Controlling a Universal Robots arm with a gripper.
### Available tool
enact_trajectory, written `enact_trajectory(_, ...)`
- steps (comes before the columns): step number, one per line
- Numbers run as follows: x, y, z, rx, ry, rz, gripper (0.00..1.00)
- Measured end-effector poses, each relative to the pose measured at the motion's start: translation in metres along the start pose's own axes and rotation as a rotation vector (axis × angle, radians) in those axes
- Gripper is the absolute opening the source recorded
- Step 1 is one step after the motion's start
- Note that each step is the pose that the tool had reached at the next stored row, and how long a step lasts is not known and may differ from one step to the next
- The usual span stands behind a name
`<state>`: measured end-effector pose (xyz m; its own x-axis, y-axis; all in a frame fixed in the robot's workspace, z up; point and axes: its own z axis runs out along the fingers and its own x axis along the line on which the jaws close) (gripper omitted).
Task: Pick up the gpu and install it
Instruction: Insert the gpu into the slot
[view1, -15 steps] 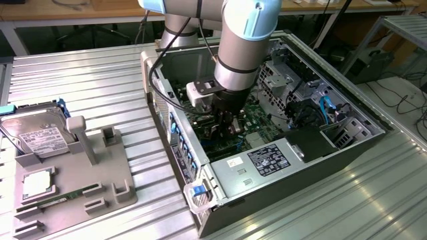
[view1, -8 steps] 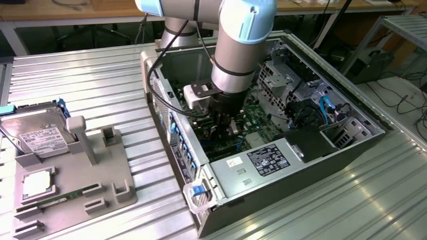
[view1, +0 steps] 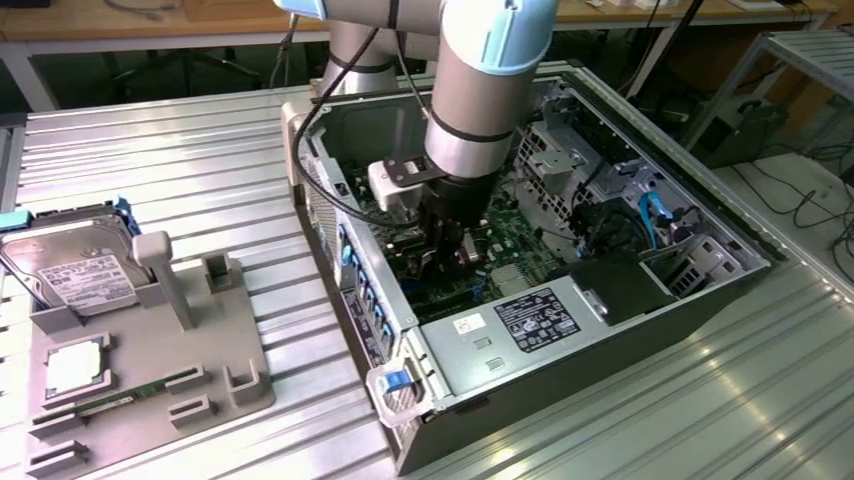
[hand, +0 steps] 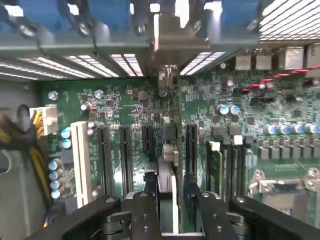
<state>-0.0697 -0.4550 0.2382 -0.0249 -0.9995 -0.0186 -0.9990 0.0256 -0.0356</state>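
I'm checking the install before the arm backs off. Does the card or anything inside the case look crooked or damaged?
Nothing stands out. The gpu stands edge-on in line with the motherboard slots, between the gripper fingers. No visible damage or loose parts inside the computer case.

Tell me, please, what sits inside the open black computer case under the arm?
Inside the black computer case: a green motherboard with black slots, a silver power supply, and the gripper around the thin dark gpu, standing edge-on at a slot. The arm covers the board's middle in the exterior view.
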Motion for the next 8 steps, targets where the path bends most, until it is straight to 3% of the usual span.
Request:
enact_trajectory(2, 0.0, -0.0003, -0.0088, 0.0023, 0.0002, 0.0, 0.35)
enact_trajectory(5, -0.001, -0.0011, -0.0335, 0.0063, 0.0014, 0.0, 0.35)
enact_trajectory(8, -0.001, -0.0016, -0.0469, 0.0082, 0.0029, 0.0, 0.35)
